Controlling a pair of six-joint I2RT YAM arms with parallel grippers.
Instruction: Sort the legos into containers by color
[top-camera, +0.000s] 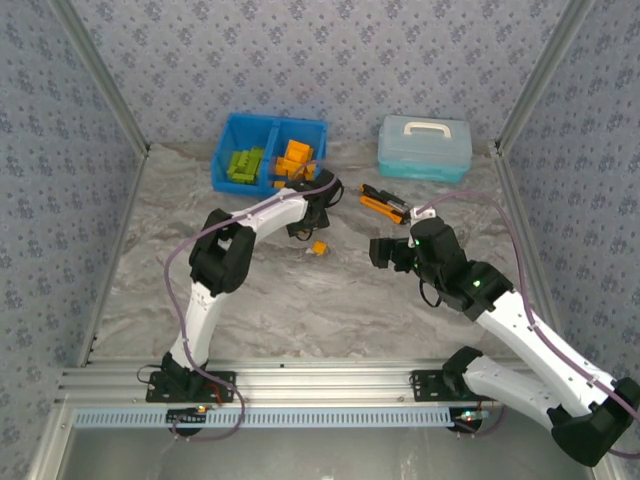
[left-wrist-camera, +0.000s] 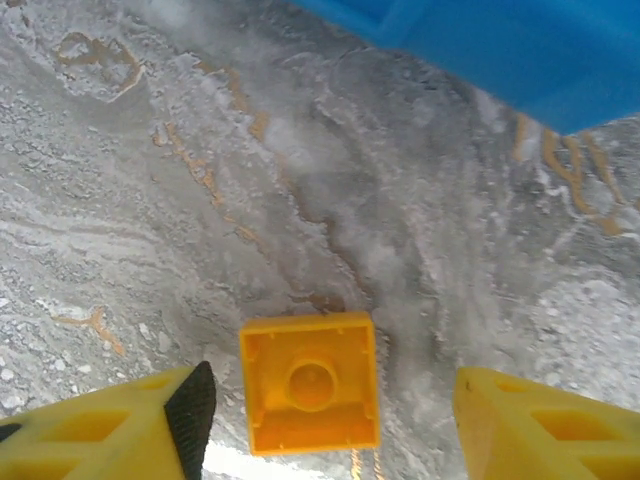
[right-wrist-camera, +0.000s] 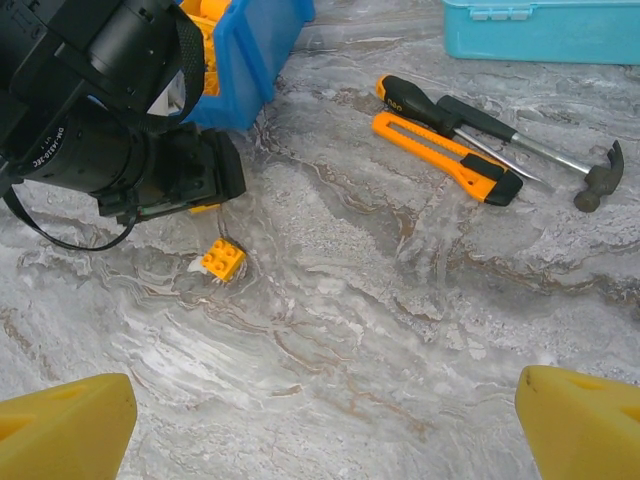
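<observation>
1. Lighting's bright, soft and even, coming from overhead, with no harsh glare on the table (top-camera: 330, 310).
2. Shadows are faint and short, tucked right under the arms (top-camera: 225, 260) in the top view.
3. Left wrist cam is kinda mushy: the orange brick (left-wrist-camera: 310, 395) looks okay-ish, the far blue bin (left-wrist-camera: 520, 50) smears, and the fingers (left-wrist-camera: 100, 435) of the left gripper (left-wrist-camera: 330, 400) are fuzzy.
4. Right wrist cam is sharper, but the near-corner fingers (right-wrist-camera: 60, 430) of the right gripper (right-wrist-camera: 320, 425) blur out.

Loose brick (top-camera: 318, 247) on table (top-camera: 330, 300) before bin (top-camera: 250, 128)
</observation>
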